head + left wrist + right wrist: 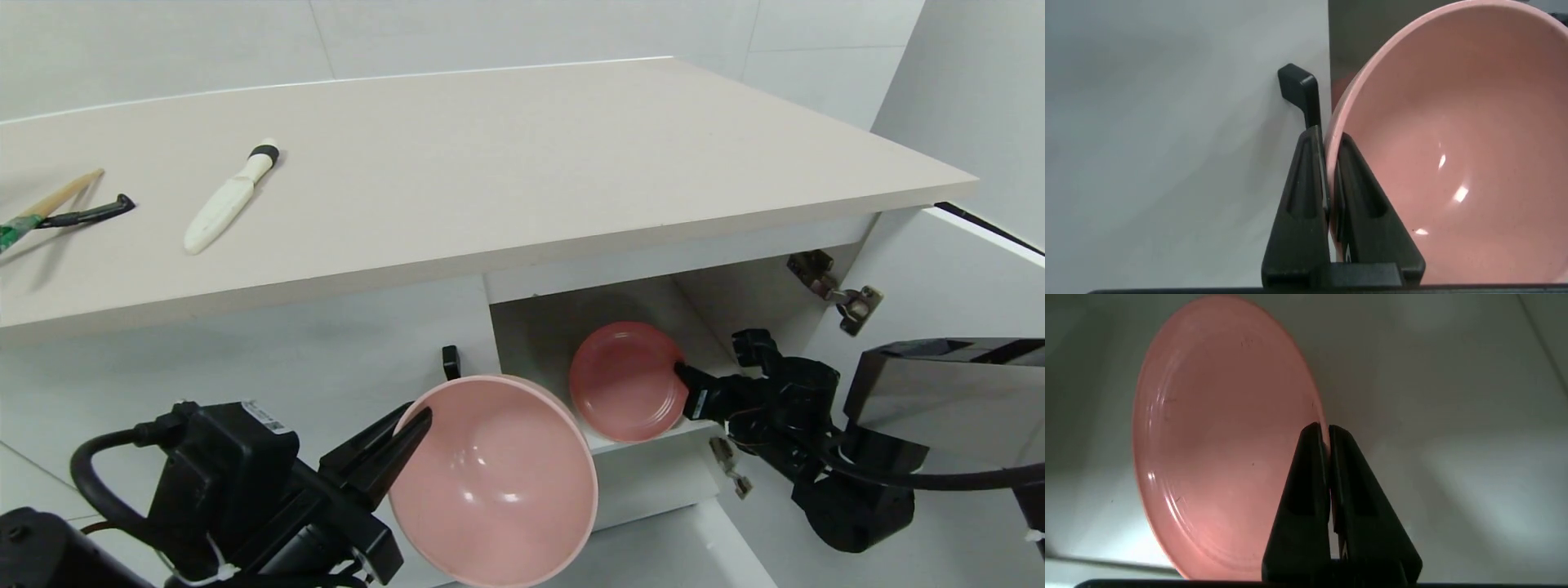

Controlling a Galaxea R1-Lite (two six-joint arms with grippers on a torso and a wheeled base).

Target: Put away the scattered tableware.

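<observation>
Pink plate [624, 380] is standing on edge inside the open cabinet below the surface [490, 163], right of centre, with the right gripper [682, 376] clamping its rim. Nearer and to the left, the left gripper [420, 416] is pinching the thin rim of a deep, round pink bowl [498, 482]. Both pieces are looking smooth and glossy, likely hard plastic or glazed ware, so each narrow edge grip is risking a slip or a swing. The plate could tip off the shelf [629, 447], and the bowl is hanging close to the black door handle [450, 362].
</observation>
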